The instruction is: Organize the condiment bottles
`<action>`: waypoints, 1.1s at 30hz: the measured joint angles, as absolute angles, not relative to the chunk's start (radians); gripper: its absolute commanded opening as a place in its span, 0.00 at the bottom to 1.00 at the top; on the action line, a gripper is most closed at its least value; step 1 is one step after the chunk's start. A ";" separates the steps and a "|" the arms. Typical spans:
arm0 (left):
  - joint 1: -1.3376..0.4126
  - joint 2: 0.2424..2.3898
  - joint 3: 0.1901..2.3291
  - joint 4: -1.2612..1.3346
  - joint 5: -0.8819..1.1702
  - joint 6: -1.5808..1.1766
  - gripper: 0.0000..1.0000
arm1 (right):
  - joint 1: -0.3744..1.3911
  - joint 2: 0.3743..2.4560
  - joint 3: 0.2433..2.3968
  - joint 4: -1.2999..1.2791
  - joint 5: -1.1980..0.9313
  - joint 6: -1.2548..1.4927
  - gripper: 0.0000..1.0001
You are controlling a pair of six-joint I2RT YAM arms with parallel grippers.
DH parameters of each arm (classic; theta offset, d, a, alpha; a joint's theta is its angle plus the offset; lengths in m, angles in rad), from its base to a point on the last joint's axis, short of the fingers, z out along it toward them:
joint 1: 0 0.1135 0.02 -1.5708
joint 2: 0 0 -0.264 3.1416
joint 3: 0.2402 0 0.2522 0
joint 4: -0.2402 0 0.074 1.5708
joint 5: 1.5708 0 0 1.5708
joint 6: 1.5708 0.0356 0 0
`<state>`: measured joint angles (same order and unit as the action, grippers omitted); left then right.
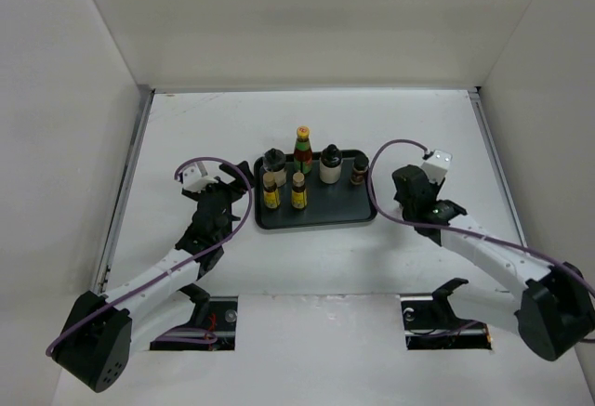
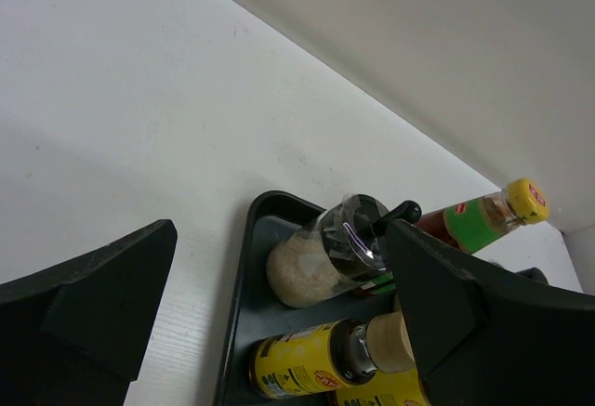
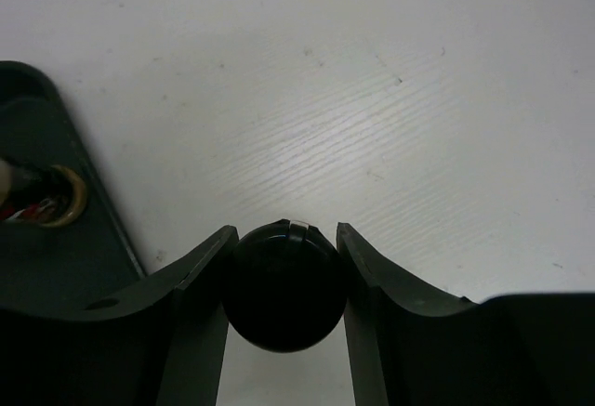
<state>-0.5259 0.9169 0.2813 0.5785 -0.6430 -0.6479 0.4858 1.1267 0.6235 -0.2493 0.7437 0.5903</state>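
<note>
**Last stray bottle in my grasp, the others on the tray**

My right pincer [image 3: 284, 237] is clamped on a black-capped bottle [image 3: 284, 299]. From the wrist I see only its round dark top, with a finger pressed against each side. It is in the air above the white table [image 1: 307, 267], just off the right-hand corner of the dark tray [image 1: 325, 213]. From above, my own wrist hides it.

My left pincer [image 2: 279, 248] is spread wide and holds nothing. It hangs at the tray's left edge, close to the clear grinder [image 2: 321, 257] but not around it.

The tray already carries six condiment bottles. At the back stand the grinder, the tall bottle [image 1: 302, 150] with the yellow cap, a white jar [image 1: 330, 167] and a small dark bottle [image 1: 359, 173]. Two yellow-labelled bottles [image 1: 271, 192] stand upright in front.

I judge the job to be nearly done. The bottle I grip looks like the only one outside the tray, and bare floor shows at the front right where it could go. What remains is to carry it over the rim, set it down upright and let go.
</note>
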 measured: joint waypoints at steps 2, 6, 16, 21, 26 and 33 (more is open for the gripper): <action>-0.526 0.917 0.281 0.579 -0.643 -0.648 0.99 | 0.541 1.071 0.647 -0.288 0.758 0.587 0.37; -0.524 0.920 0.281 0.579 -0.643 -0.648 0.99 | 0.669 1.043 0.748 -0.307 0.751 0.579 0.37; -0.500 0.919 0.281 0.571 -0.638 -0.648 1.00 | 0.846 1.391 0.860 -0.121 0.641 0.516 0.40; -0.486 0.929 0.285 0.550 -0.615 -0.648 1.00 | 0.860 1.517 0.863 -0.060 0.627 0.481 0.44; -0.465 0.972 0.324 0.493 -0.585 -0.653 1.00 | 0.868 1.546 0.867 -0.016 0.628 0.469 0.76; -0.458 0.980 0.381 0.379 -0.569 -0.663 1.00 | 0.885 1.504 0.865 -0.017 0.629 0.447 1.00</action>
<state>-0.4583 0.9802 0.3805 0.3786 -0.5690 -0.6628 0.8852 1.5036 0.8654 -0.0170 0.6289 0.4473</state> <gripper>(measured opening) 0.997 0.996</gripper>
